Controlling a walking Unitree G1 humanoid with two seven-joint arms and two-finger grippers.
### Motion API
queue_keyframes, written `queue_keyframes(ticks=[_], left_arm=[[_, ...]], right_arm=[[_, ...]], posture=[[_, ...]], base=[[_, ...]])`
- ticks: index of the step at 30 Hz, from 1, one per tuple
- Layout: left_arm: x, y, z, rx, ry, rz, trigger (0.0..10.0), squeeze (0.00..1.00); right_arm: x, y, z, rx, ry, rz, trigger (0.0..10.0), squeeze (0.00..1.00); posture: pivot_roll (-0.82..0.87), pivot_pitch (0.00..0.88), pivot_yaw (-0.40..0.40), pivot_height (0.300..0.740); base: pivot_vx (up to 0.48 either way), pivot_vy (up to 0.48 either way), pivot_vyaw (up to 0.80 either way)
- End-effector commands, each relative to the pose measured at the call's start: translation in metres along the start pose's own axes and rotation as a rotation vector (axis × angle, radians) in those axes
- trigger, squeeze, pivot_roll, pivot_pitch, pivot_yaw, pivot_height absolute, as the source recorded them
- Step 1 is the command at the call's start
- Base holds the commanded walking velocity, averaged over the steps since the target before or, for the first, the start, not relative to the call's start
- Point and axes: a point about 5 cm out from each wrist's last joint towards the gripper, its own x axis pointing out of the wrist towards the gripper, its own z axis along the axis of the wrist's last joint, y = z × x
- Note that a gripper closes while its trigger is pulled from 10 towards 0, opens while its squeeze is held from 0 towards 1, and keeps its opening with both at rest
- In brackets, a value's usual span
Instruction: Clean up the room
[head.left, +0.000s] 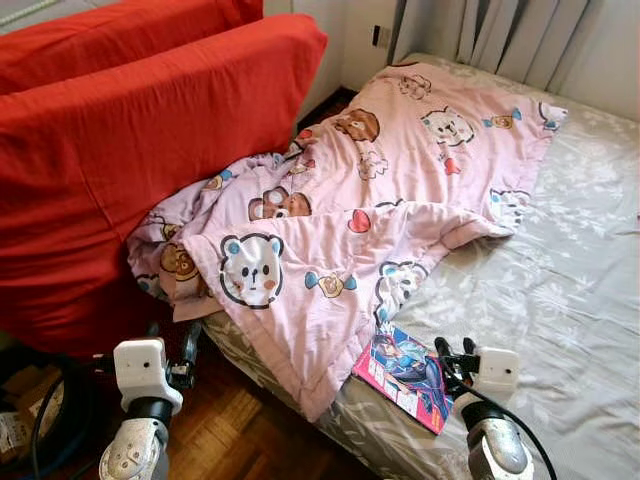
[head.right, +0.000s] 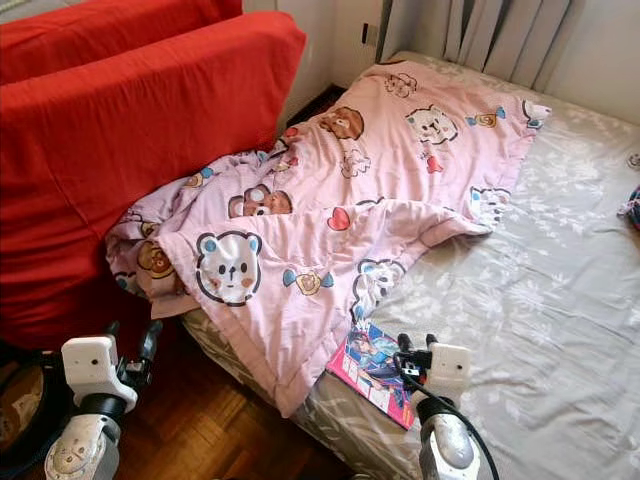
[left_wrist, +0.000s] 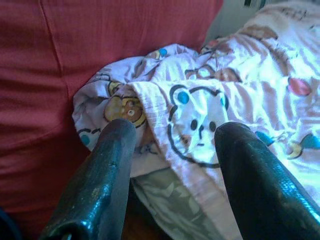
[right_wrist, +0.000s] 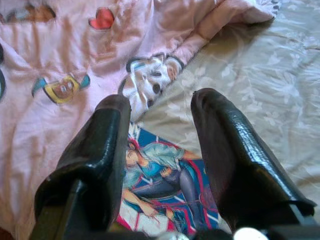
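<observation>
A pink quilt (head.left: 390, 190) printed with cartoon bears and hearts lies rumpled across a bed (head.left: 570, 290) covered in a grey leaf-patterned sheet, its near corner folded back on itself and its lower edge spilling over the side of the mattress toward the wooden floor (head.left: 230, 430). One bunched end of the quilt is pressed against a large red sofa (head.left: 120, 150) that stands just beside the bed on the robot's left. A brightly coloured comic book (head.left: 405, 375), its cover showing a drawn figure in blue and red, rests flat on the sheet near the bed's front edge, with one corner touching the hem of the quilt.

The right gripper (right_wrist: 160, 125) hovers just above the comic book, jaws spread apart with nothing between them; the wrist view looks down between the two black fingers (right_wrist: 97, 150) at the cover and at the quilt edge beyond. The left gripper (left_wrist: 172, 150) is held high over the floor in the gap between sofa and bed, jaws likewise spread and empty, aimed at the bunched corner of quilt where a bear's face shows.

Pale curtains (head.left: 520, 35) hang behind the far end of the bed. A dark round object with a black cable (head.left: 45, 410) sits on the floor at the robot's far left, beside the foot of the sofa.
</observation>
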Motion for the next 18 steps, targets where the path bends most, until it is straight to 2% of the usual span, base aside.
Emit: queue_keyframes(ticks=[1,6,10,18], left_arm=[[-0.002,-0.005,0.003,-0.014,0.014,-0.018,10.0,0.00],[0.000,-0.005,0.004,-0.027,0.029,-0.007,10.0,0.00],[0.003,-0.002,0.006,-0.040,0.037,0.003,10.0,0.00],[0.007,-0.003,0.008,-0.038,0.049,0.000,10.0,0.00]], right_arm=[[-0.003,-0.003,-0.004,-0.012,0.029,-0.014,10.0,0.00],[-0.001,-0.002,0.003,-0.010,-0.010,-0.020,10.0,0.00],[0.000,0.001,0.011,0.033,-0.073,-0.028,10.0,0.00],[-0.001,0.003,0.004,-0.004,-0.011,-0.024,10.0,0.00]], posture=[[-0.01,0.143,-0.047,0.722],[-0.01,0.161,-0.053,0.708],[-0.01,0.182,-0.050,0.708],[-0.01,0.199,-0.045,0.708]], base=[[0.000,0.000,0.00],[0.000,0.000,0.00],[0.000,0.000,0.00],[0.000,0.000,0.00]])
